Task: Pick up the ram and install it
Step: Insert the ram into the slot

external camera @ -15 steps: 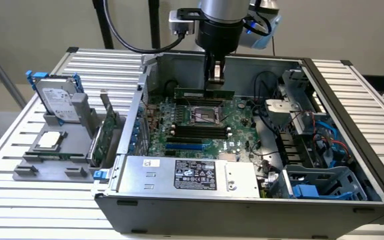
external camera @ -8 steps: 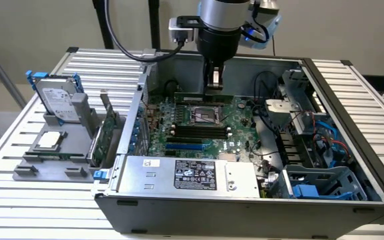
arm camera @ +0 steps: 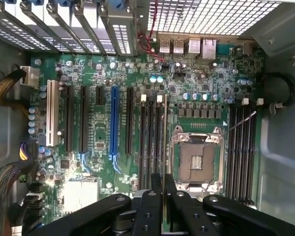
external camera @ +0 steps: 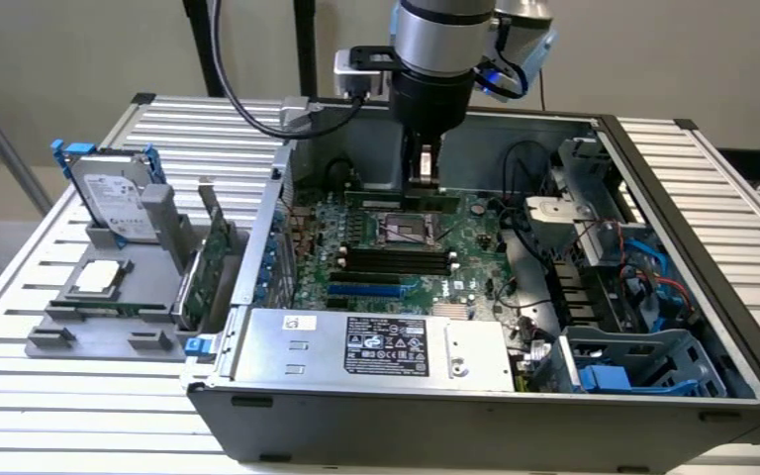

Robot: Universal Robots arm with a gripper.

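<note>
One long, thin green ram stick (arm camera: 164, 142), clamped edge-on in black-fingered tool (external camera: 423, 176); long axis parallel with black memory slots (arm camera: 150, 142) just below, beside silver processor socket (arm camera: 196, 160).

Soft even room light, shadows faint — bright glare through the vent grille (arm camera: 211, 14), case wall (arm camera: 280, 162) dimmer.

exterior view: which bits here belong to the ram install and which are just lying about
Part of the job:
- ram, held in the shut gripper over the board
- black memory slots

Lying about:
- hard drive, processor chip and expansion card, all on the grey holder at the exterior view's left
- power supply in the case
</note>
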